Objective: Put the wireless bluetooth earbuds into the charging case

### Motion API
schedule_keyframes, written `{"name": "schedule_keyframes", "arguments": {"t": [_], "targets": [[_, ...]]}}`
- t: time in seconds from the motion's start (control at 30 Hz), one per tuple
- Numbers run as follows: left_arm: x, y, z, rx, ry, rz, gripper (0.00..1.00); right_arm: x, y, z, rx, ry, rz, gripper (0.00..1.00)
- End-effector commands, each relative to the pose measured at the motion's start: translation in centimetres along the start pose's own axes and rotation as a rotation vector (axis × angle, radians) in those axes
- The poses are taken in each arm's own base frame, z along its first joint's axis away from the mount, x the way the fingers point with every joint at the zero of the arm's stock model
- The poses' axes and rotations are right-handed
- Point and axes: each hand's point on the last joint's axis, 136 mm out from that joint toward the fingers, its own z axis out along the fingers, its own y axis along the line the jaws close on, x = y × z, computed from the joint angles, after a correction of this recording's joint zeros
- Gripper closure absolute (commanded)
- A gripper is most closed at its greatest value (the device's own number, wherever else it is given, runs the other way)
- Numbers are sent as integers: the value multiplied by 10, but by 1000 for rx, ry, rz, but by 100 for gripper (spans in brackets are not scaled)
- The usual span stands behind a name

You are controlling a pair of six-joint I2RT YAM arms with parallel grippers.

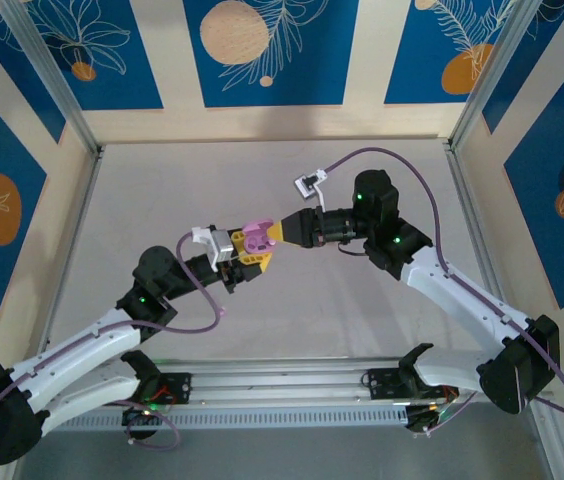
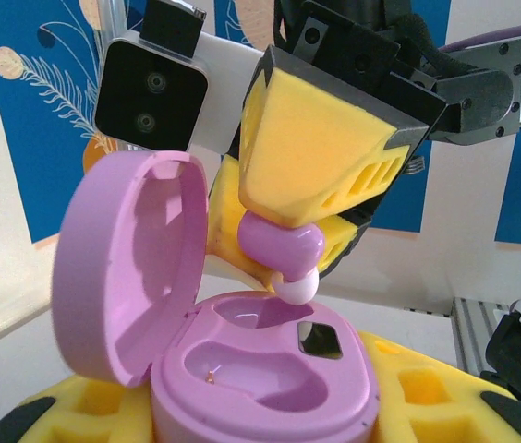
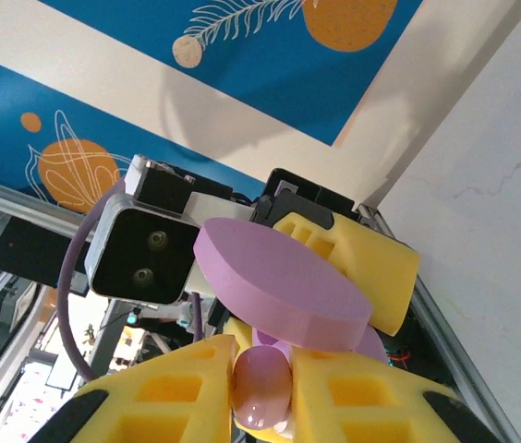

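The lilac-pink charging case (image 2: 270,378) is held above the table with its lid (image 2: 122,268) swung open to the back. My left gripper (image 2: 260,420) is shut on the case body, a yellow finger (image 2: 427,401) on each side. Both sockets in the case are empty. My right gripper (image 3: 262,392) is shut on a lilac-pink earbud (image 2: 284,242), its white tip pointing down just over the far socket's rim. From above, the two grippers (image 1: 280,232) meet at the case (image 1: 255,240) in mid-table. The earbud (image 3: 262,383) sits pinched below the lid (image 3: 279,281).
The grey table (image 1: 282,180) lies inside a frame with patterned blue walls. A metal rail (image 1: 282,385) runs along the near edge between the arm bases. The right wrist camera (image 2: 150,88) hangs close behind the open lid.
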Motion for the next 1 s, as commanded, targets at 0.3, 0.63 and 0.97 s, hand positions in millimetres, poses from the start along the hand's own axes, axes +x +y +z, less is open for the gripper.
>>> {"name": "schedule_keyframes", "arguments": {"t": [0.3,0.63,0.97], "targets": [[-19,-10,-1,48,-73,-3,75,2,-3,8,89,18,-58,77],[-25,-11,-2,53,-97,-22,75,4,-15,11,172,7,-107,74],[-27,-10,-3,47,-104,-27,75,4,-20,8,237,5,-119,72]]}}
